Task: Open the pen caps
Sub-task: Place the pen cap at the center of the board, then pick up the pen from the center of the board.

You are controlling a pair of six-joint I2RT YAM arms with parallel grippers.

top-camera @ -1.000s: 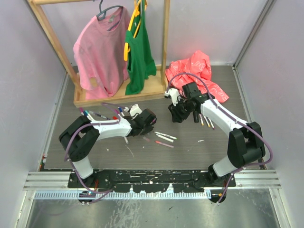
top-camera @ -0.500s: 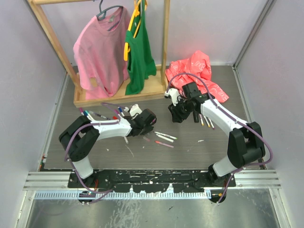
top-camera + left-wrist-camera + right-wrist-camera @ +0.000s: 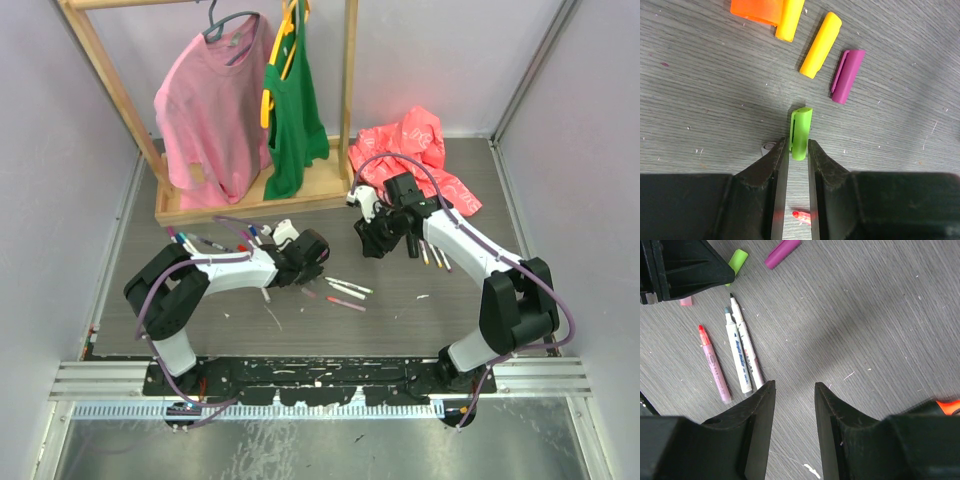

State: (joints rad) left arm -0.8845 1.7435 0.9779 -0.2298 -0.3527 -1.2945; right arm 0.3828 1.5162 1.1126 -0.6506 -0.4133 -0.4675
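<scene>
Pen caps lay loose on the grey worktop, ahead of the left jaws and well apart from the right jaws. The left arm was clearly the nearer.

Left jaws: tips stood narrowly apart, one on each side of the near end of the green cap. The rest of that cap ran straight out beyond the tips, its long axis almost in line with the gap. It could not be told whether the tips pressed the cap or merely flanked it. The cap appeared to rest on the worktop.

Right jaws: partly open, nothing between them, bare worktop below.

Pens: three lay just ahead and left of the right jaws, side by side, bare tips pointing away from them. Their caps were evidently already off.

Caps: the green cap was short and bright, with a clip along its left side. The purple cap lay ahead and right of the left jaws. The yellow cap lay farther ahead, apart from both. All showed smooth, light plastic.

Judgement: the next move turns on the left jaws backing off straight along the cap's axis, since a sideways exit would likely roll it.
</scene>
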